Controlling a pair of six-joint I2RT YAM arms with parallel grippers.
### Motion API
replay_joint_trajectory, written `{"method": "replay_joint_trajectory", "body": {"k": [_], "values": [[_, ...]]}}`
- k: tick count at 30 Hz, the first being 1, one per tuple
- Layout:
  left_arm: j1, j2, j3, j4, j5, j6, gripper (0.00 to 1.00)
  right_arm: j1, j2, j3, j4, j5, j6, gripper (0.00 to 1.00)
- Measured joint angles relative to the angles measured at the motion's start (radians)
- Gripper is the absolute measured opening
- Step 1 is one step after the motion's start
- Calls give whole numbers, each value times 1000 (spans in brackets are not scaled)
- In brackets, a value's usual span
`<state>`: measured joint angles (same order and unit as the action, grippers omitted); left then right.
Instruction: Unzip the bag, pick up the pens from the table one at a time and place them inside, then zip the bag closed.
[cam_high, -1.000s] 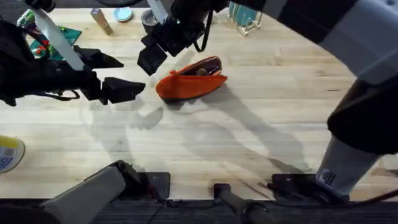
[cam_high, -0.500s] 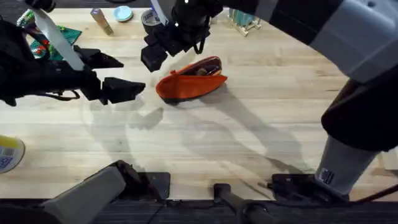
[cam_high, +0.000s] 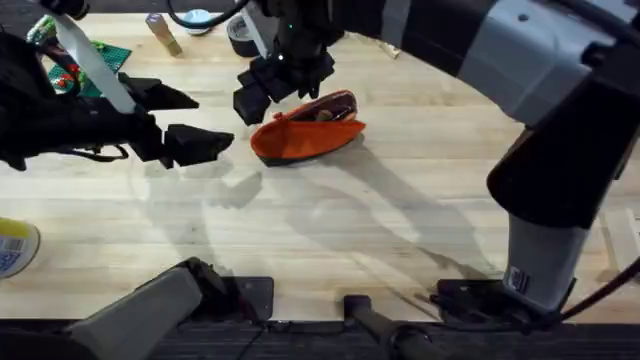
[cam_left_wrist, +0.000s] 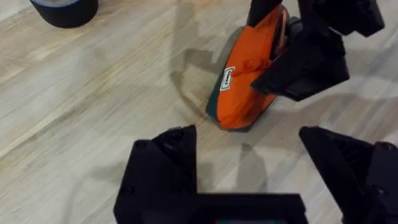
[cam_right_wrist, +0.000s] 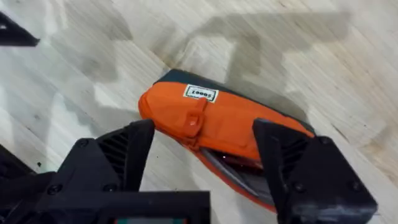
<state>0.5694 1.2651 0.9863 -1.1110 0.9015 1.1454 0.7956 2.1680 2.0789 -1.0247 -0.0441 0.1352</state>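
The orange pencil pouch (cam_high: 306, 132) lies on the wooden table (cam_high: 400, 210), toward the far side of the tabletop. Its zipper opening faces up and is partly open at the end farther from the left arm, where dark contents show inside (cam_high: 325, 112). The pouch has a dark navy underside and a small white label (cam_right_wrist: 200, 93) on its orange side near one end; an orange zipper pull tab (cam_right_wrist: 194, 119) hangs just below that label.

The right gripper (cam_high: 275, 85) hovers directly above the near-left end of the pouch, its black fingers spread apart and holding nothing. In the right wrist view, the pouch lies between and beyond the two fingers (cam_right_wrist: 127, 149), with the label end centred in the gap.

The left gripper (cam_high: 180, 122) hangs beside the pouch, on the side of the pouch's label end and apart from it. Its fingers are spread wide and empty. In the left wrist view, the pouch (cam_left_wrist: 245, 87) stands ahead of the open fingers (cam_left_wrist: 165, 165), with the right gripper's fingers (cam_left_wrist: 305, 62) just above it.

A roll of dark tape (cam_left_wrist: 65, 9) sits on the table well apart from the pouch.
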Motion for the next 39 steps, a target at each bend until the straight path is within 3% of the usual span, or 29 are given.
{"method": "replay_joint_trajectory", "body": {"k": [14, 26, 31, 35, 39], "values": [[0, 0, 0, 0, 0, 0, 995, 2, 2, 0, -13, 0, 22, 872], [0, 0, 0, 0, 0, 0, 995, 3, 31, 2, -26, -1, 23, 862], [0, 0, 0, 0, 0, 0, 995, 4, 31, 2, -23, -2, 25, 779], [0, 0, 0, 0, 0, 0, 995, 12, 31, 2, -19, -7, 27, 569], [0, 0, 0, 0, 0, 0, 995, 14, 31, 3, -18, -9, 29, 473]]}}
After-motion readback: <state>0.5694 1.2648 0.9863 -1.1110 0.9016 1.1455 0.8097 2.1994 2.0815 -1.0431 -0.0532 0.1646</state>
